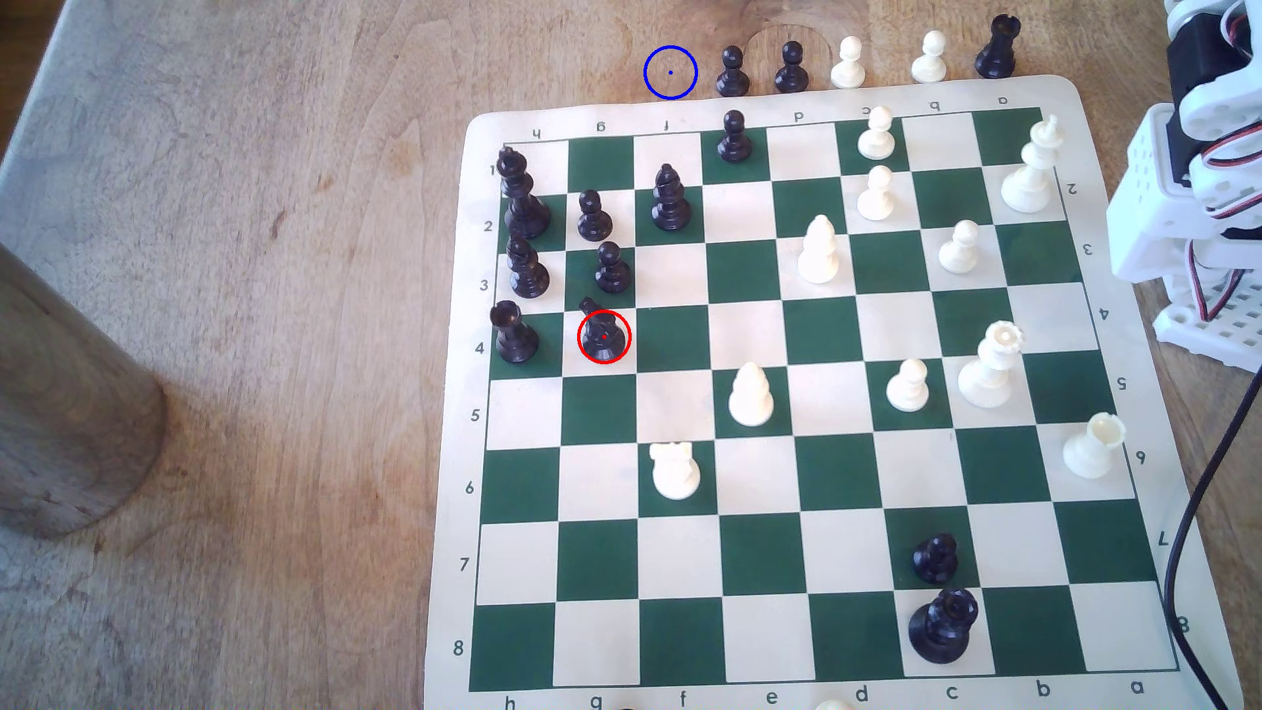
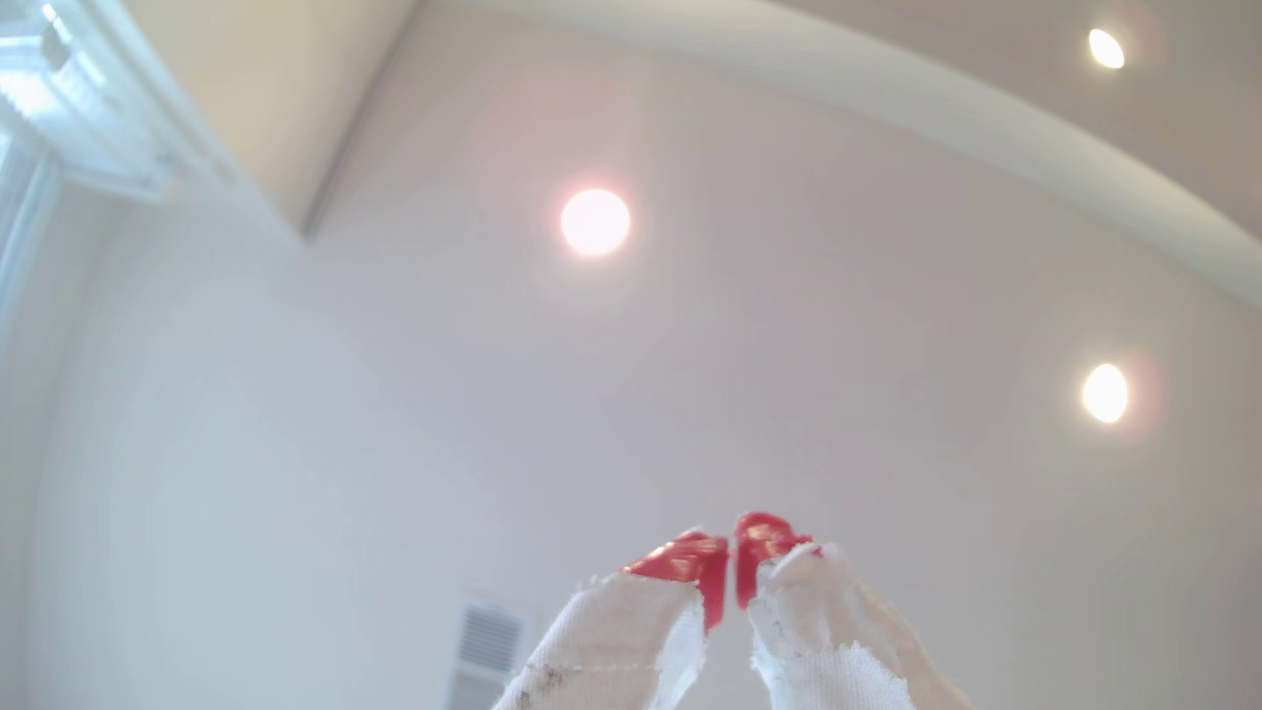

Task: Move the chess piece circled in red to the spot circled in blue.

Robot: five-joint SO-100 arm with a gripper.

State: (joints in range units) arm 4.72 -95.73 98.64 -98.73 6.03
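The black knight point(image 1: 602, 334), ringed in red, stands on the g4 square near the chessboard's point(image 1: 806, 409) edge at the exterior view's left. The blue-circled spot point(image 1: 670, 72) is bare wood beyond the board's far edge, left of a row of pawns. In the wrist view my gripper point(image 2: 731, 566) points up at the ceiling, its red-tipped, cloth-wrapped fingers point(image 2: 690, 560) pressed together with nothing between them. The arm's white base point(image 1: 1188, 171) sits at the exterior view's right edge, far from the knight.
Black pawns point(image 1: 611, 267), a rook point(image 1: 512, 333) and taller black pieces crowd around the knight. Two black pawns point(image 1: 732, 71), white pawns and a black rook point(image 1: 997, 46) line the far edge beside the spot. A wooden cylinder point(image 1: 61, 409) stands at the exterior view's left.
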